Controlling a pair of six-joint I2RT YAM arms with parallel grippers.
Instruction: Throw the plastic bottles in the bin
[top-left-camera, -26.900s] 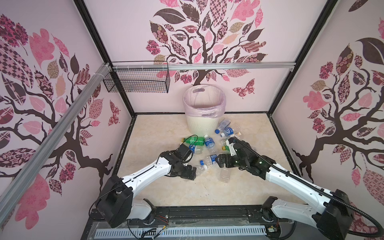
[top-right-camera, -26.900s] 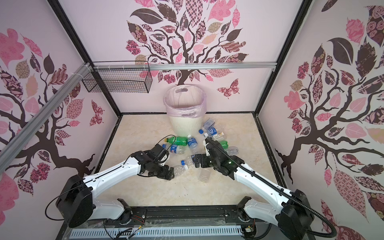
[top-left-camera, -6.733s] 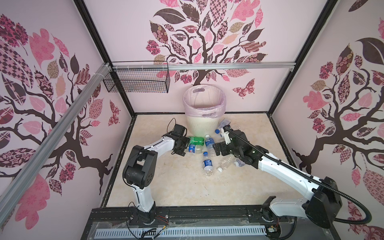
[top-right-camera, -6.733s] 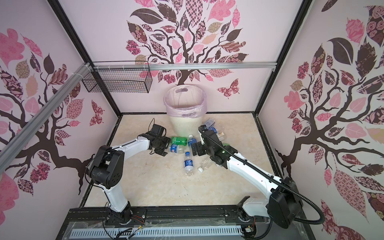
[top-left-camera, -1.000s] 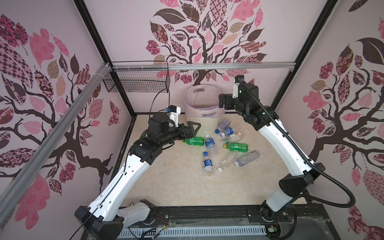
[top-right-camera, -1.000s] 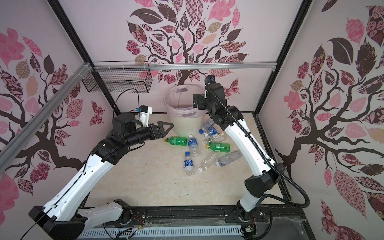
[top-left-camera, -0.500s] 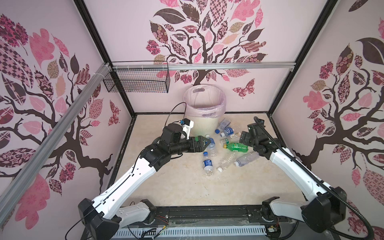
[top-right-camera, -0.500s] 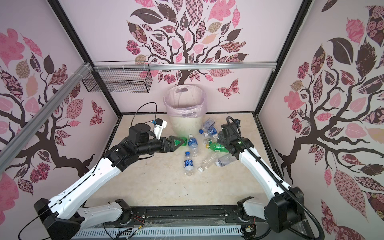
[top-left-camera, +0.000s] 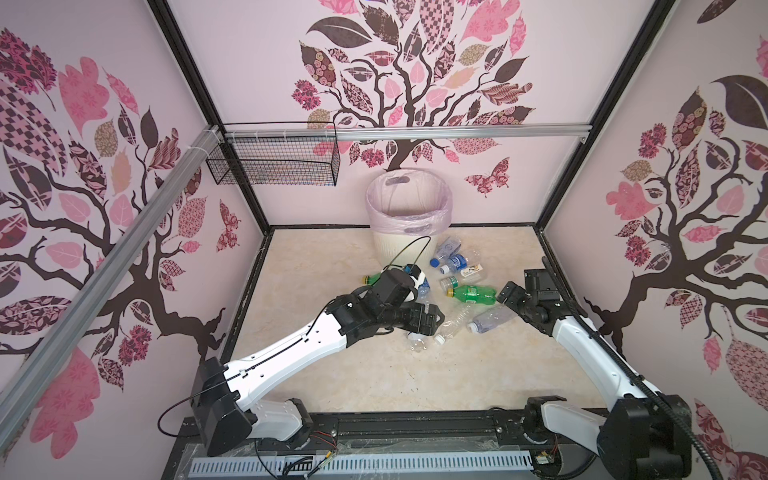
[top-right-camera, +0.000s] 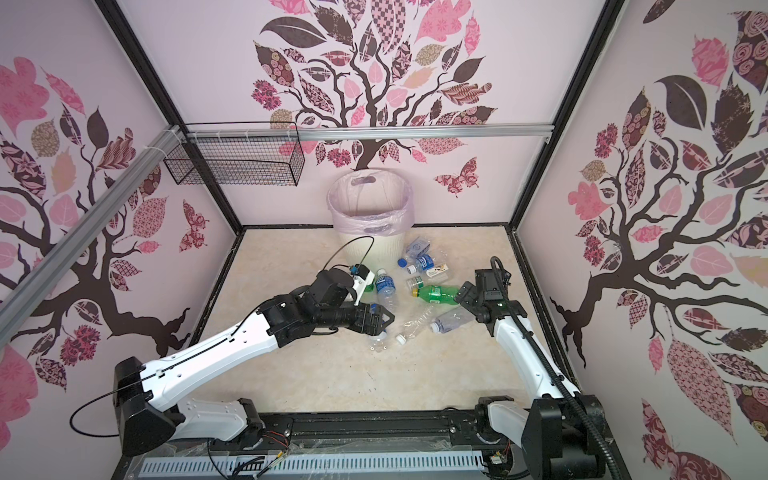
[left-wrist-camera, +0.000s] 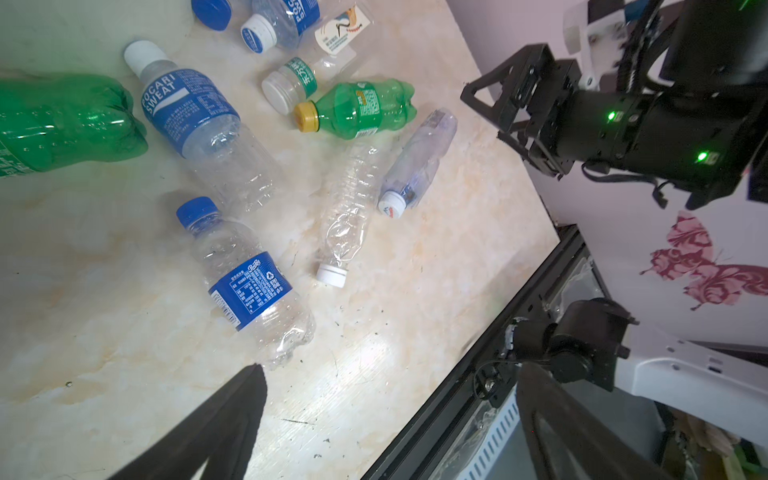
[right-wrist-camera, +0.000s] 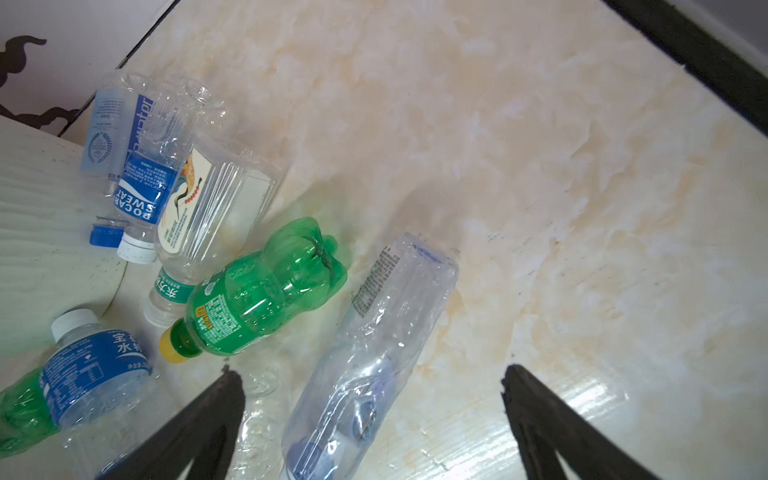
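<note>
Bin (top-left-camera: 390, 249) at back ctr, bottles (top-left-camera: 471, 293) strewn in front (mostly rt), wire basket (top-left-camera: 274, 168) back-left.

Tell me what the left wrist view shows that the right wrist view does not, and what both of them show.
Only the left wrist view: the clear plastic bottle with blue cap and blue label, lying near the open left fingers, and the pink butterfly wall decal.
Both: the cream-white ribbed plastic bin wall, the green plastic bottle with yellow cap, the clear bluish plastic bottle beside it, and the marble-patterned table.
</note>
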